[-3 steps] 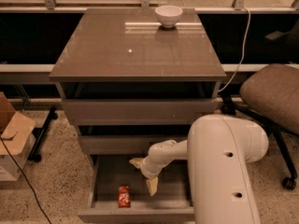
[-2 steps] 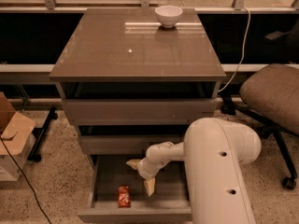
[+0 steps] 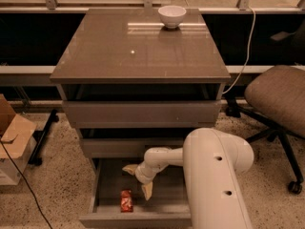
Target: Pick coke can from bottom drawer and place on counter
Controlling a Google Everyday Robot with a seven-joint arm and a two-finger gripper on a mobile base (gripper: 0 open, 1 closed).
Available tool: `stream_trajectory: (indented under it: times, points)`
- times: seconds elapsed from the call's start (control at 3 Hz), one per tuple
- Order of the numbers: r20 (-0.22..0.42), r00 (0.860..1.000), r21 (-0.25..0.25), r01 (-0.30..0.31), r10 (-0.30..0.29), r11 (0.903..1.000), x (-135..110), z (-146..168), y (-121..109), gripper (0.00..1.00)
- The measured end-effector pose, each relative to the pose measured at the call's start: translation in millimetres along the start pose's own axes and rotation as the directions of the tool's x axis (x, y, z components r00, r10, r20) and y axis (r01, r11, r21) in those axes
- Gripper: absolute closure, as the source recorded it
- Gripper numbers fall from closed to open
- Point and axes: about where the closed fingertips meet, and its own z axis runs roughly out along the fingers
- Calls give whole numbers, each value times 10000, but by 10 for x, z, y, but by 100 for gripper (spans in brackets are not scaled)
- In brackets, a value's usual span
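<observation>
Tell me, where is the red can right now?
In the camera view, the coke can sits in the pulled-out bottom drawer, near its front left corner. The tool hangs open just up and to the right of it, not touching it.

The light is dim and warm, and it comes from above. The bench [image 3: 119, 56] top shines, with a white streak of glare beside the bowl [image 3: 172, 15] and a small bright dot near the middle. Dark shadow fills the gaps under the top. Low in the frame, the bottom drawer [image 3: 107, 180] is shady inside, so the coke can [image 3: 126, 200] looks dull red. The gripper [image 3: 138, 179] hangs over the drawer, fingers [image 3: 147, 190] spread apart. Everything looks a bit soft.
</observation>
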Motion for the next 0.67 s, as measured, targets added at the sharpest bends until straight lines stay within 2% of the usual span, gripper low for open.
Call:
stream_trajectory:
  times: [0.33, 0.67]
  points:
    - [328, 9990, -133, 323, -318, 9994, -13, 173, -49, 0]
    - [630, 9972, -303, 412, -392, 9987, -30, 313, -25, 0]
